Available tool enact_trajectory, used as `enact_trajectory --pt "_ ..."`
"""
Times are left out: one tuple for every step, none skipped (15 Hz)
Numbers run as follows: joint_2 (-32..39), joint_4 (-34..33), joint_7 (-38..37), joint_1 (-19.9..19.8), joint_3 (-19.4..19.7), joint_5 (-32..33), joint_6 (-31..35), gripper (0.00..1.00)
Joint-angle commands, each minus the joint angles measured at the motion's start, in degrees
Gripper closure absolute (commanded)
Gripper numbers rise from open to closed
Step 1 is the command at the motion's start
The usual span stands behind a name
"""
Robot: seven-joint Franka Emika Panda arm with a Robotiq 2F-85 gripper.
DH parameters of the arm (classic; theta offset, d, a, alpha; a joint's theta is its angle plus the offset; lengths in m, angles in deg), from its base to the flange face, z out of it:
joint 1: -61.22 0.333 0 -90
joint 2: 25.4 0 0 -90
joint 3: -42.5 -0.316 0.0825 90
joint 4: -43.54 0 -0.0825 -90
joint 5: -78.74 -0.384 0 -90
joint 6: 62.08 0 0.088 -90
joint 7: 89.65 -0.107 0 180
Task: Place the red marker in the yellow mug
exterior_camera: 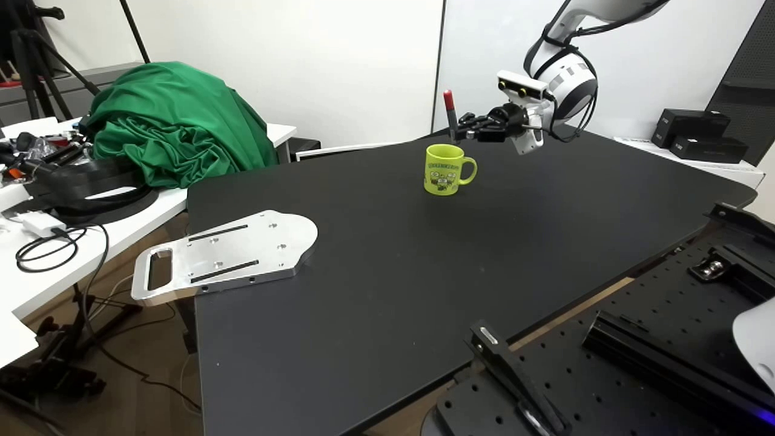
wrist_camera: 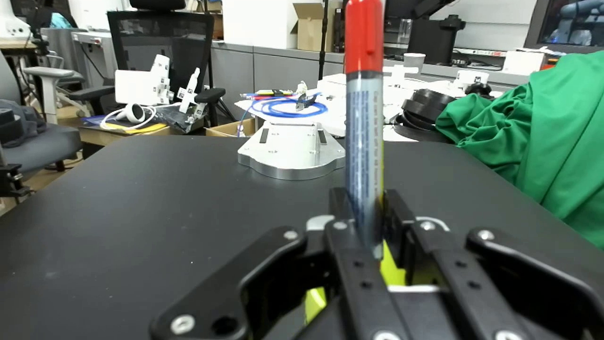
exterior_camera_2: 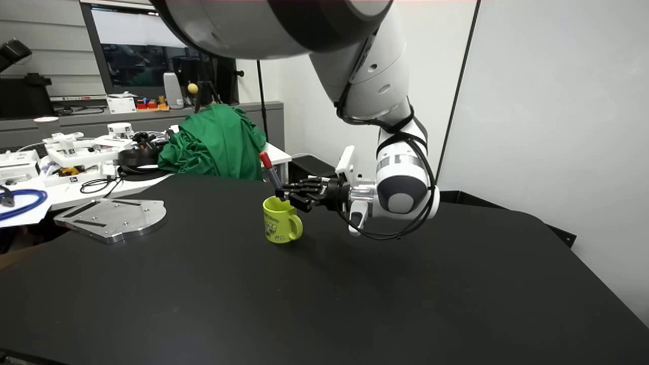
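The red marker [exterior_camera: 450, 108] has a red cap and a grey body. It stands nearly upright in my gripper [exterior_camera: 461, 128], cap up, and also shows in the wrist view [wrist_camera: 364, 118]. My gripper is shut on the marker's lower part, with a finger on each side. The marker leans somewhat in an exterior view [exterior_camera_2: 272, 172]. The yellow mug [exterior_camera: 442, 172] stands upright on the black table, handle toward the arm's side. The fingertips and marker are just above the mug's rim. In the wrist view, yellow patches of the mug [wrist_camera: 392, 271] show below the fingers; the marker's bottom tip is partly hidden.
A silver metal plate [exterior_camera: 242, 242] lies at the edge of the black table [exterior_camera: 375, 315]. A green cloth heap [exterior_camera: 181, 121] and a cluttered white table stand beyond that edge. A white wall [exterior_camera_2: 547, 111] stands behind the arm. Black boxes [exterior_camera: 696, 130] sit at a far corner.
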Motion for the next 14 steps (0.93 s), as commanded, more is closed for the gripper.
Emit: enact_trajectory --pt "-1.2 2.8 1.8 1.0 2.5 -1.9 -0.3 0.95" --pt "-1.1 2.9 2.1 1.0 2.8 -2.1 -0.3 0.95" --pt "-0.9 3.1 2.7 1.0 2.9 -2.6 -0.3 0.95" --pt "-0.8 3.0 3.4 1.1 3.1 -2.7 -0.1 0.95" --pt "-0.7 3.1 4.1 1.2 3.4 -2.7 0.0 0.95" --pt "-0.4 3.0 4.8 1.1 3.3 -3.0 0.0 0.95" --pt "-0.2 2.9 5.4 1.2 3.4 -3.1 0.0 0.95" --pt "0.1 2.7 5.8 1.2 3.4 -3.3 0.0 0.95" --pt "0.4 2.4 6.3 1.3 3.4 -3.6 -0.1 0.95" --pt "0.6 2.2 6.7 1.4 3.5 -3.6 -0.1 0.95" --pt "0.9 2.0 7.1 1.4 3.4 -3.7 -0.2 0.95" --pt "1.0 1.9 7.3 1.4 3.4 -3.9 -0.2 0.95" --pt "1.2 1.7 7.6 1.4 3.4 -4.0 -0.2 0.95" --pt "1.3 1.6 7.8 1.5 3.5 -4.1 -0.1 0.95"
